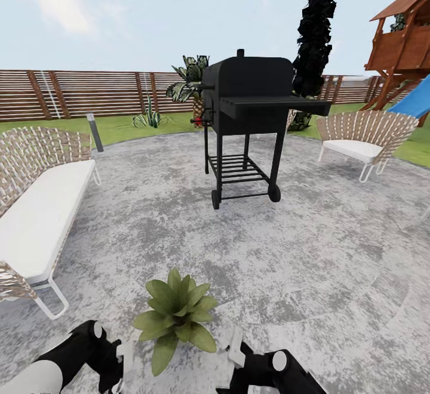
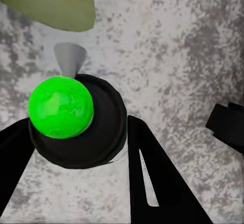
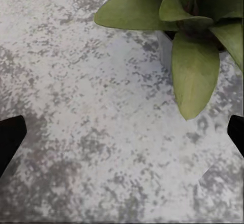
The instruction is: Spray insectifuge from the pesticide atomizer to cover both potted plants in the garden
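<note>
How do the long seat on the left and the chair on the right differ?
The wicker bench is long, close to the camera and cut off by the picture's edge; the wicker chair is a short single seat, farther off beside the lawn. Both have woven backs, white cushions and pale frames, and stand on the grey paving.

No readable text, labels, numbers — none anywhere.

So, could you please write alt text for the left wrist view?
The left gripper is closed around the pesticide atomizer, a dark round body with a bright green ball top and a grey cone nozzle, above mottled grey paving. A leaf of a potted plant shows at one corner.
</note>
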